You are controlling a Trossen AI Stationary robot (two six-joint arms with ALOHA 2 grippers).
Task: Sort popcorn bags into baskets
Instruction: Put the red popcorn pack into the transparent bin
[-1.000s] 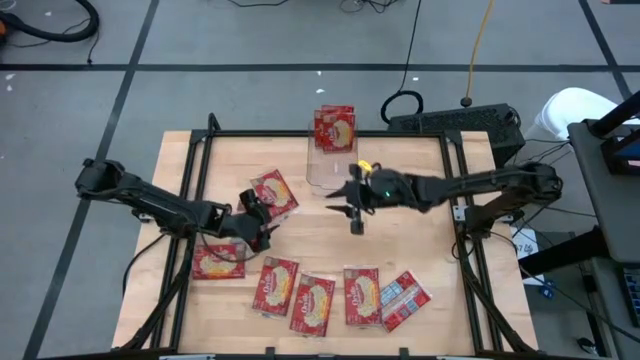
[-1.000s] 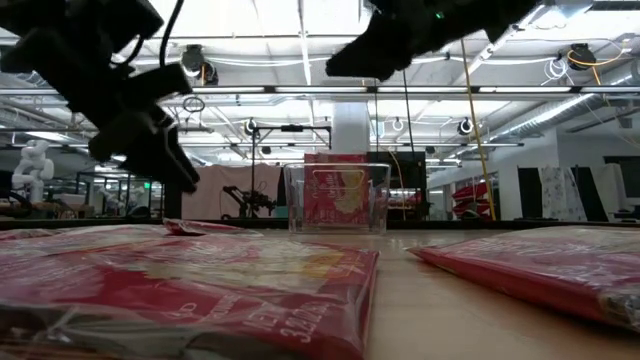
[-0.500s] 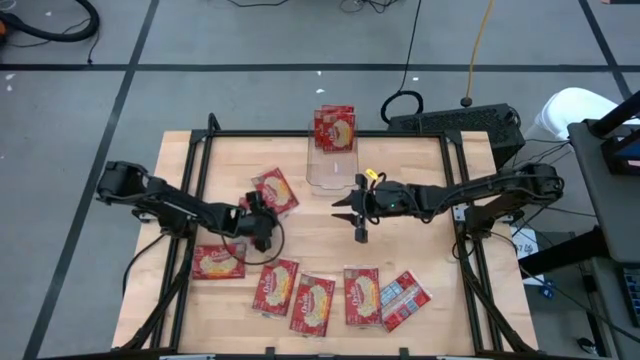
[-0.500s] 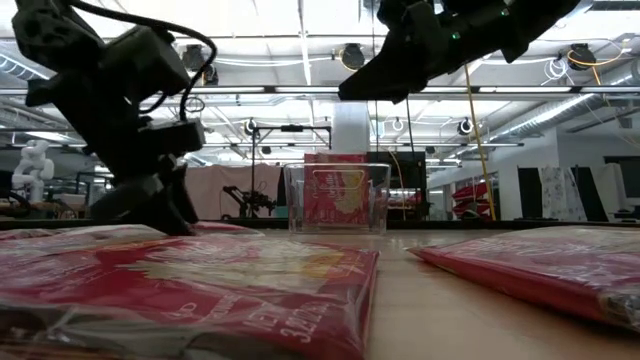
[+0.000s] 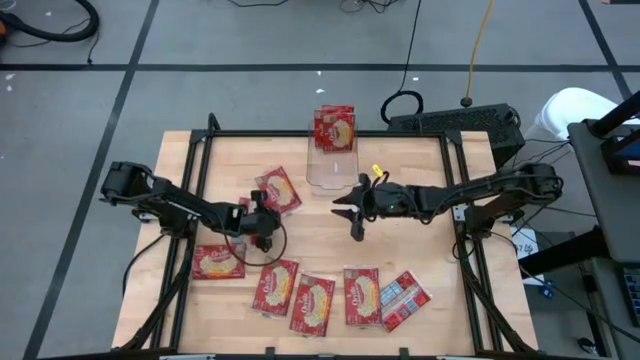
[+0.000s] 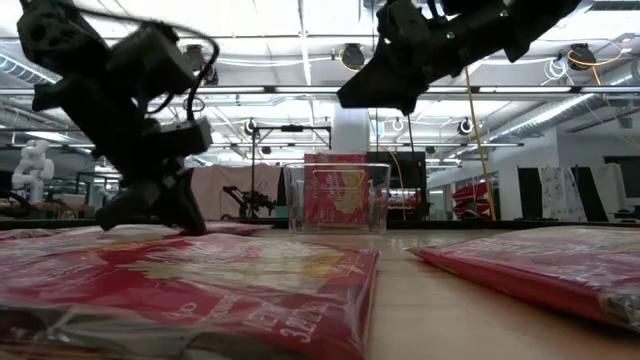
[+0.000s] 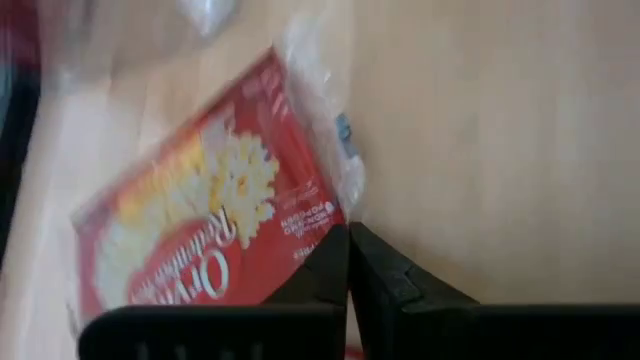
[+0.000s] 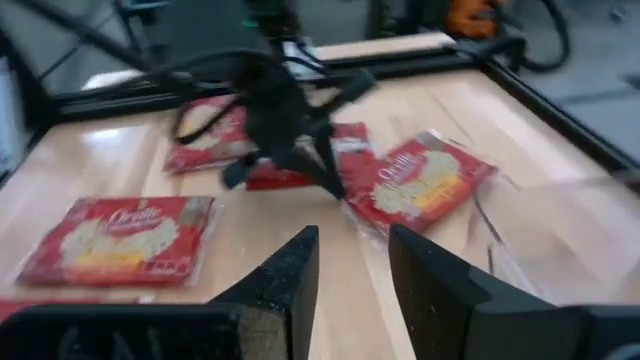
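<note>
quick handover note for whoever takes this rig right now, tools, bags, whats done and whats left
Left tool: shut on the edge of a popcorn bag at table level, left of centre.
Right tool: open, empty, raised over mid-table near the clear bin.
Done: a few bags in the bin, at its far end.
Left: the gripped bag, one at the left edge, and four along the near edge, including one showing its silvery-blue side.
</note>
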